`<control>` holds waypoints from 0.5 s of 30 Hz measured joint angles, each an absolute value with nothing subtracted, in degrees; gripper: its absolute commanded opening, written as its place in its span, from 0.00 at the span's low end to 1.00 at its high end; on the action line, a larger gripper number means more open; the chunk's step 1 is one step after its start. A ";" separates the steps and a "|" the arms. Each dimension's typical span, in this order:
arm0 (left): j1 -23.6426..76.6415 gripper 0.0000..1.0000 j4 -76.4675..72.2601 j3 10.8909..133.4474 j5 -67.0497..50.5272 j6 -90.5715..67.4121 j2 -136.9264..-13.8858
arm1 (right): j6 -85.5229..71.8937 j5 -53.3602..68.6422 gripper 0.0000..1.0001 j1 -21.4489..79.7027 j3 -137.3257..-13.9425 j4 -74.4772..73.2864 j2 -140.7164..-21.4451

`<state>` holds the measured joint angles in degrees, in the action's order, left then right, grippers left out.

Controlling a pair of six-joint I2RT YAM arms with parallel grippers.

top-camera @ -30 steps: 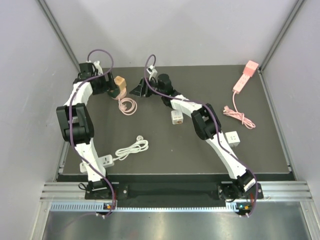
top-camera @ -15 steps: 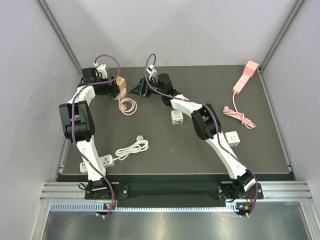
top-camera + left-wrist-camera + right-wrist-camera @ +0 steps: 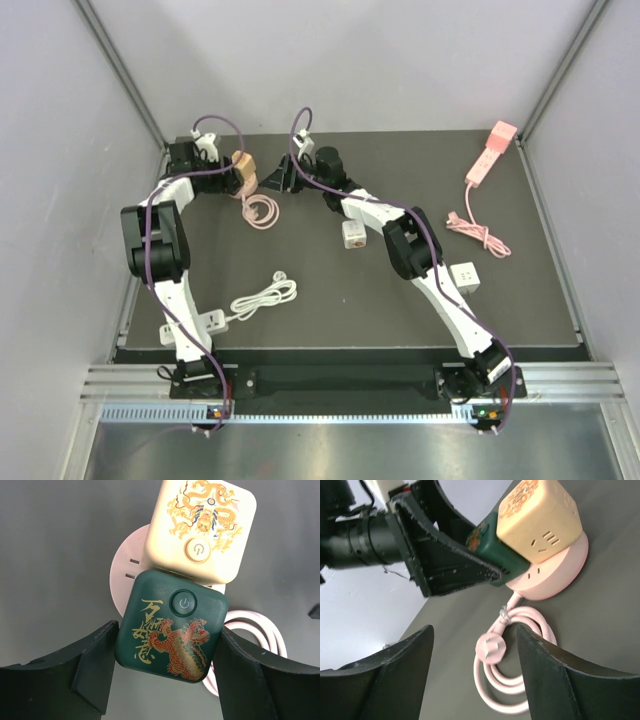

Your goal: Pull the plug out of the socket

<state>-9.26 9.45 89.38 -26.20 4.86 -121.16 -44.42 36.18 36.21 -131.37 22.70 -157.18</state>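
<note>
A round pink socket (image 3: 125, 570) lies on the dark mat at the back left, and two cube plugs stand in it. One plug is cream (image 3: 202, 527), the other green (image 3: 172, 627) with a dragon print. My left gripper (image 3: 167, 670) is shut on the green plug, one finger (image 3: 95, 665) against each side of it. In the top view this group sits at the socket (image 3: 243, 172). My right gripper (image 3: 475, 670) hovers open just right of it, over the socket's coiled pink cord (image 3: 510, 690). Nothing is between its fingers.
A pink power strip (image 3: 488, 153) with its cord (image 3: 478, 232) lies at the back right. White cube adapters sit mid-mat (image 3: 354, 235) and right (image 3: 465, 277). A white strip (image 3: 205, 322) with a coiled cord (image 3: 264, 297) lies front left. Walls close in on both sides.
My left gripper has moved down at the socket and its jaws have narrowed onto the green plug. The socket and cord have shifted slightly right. The right arm has hardly moved.
</note>
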 measured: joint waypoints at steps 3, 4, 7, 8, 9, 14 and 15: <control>-8.08 0.26 6.09 84.18 -24.84 2.76 -118.15 | -44.82 36.05 0.62 36.21 -131.37 22.70 -157.21; -7.44 0.22 5.52 82.17 -24.18 1.96 -116.79 | -44.95 35.94 0.60 36.21 -131.37 22.70 -157.21; -4.97 0.06 4.62 76.69 -21.80 -0.16 -112.71 | -45.69 35.24 0.59 36.21 -131.35 22.70 -157.21; -4.05 0.00 4.29 75.22 -20.95 -0.80 -111.63 | -45.93 35.05 0.58 36.21 -131.35 22.72 -157.18; -3.27 0.00 4.58 73.82 -19.90 -1.87 -110.34 | -46.24 34.89 0.55 36.21 -131.35 22.72 -157.21; 0.10 0.00 6.61 72.51 -15.79 -6.04 -108.40 | -48.27 34.15 0.38 36.12 -130.82 22.90 -157.18; 0.23 0.00 6.98 72.51 -14.94 -6.83 -108.25 | -48.64 34.02 0.31 36.10 -130.43 23.14 -157.18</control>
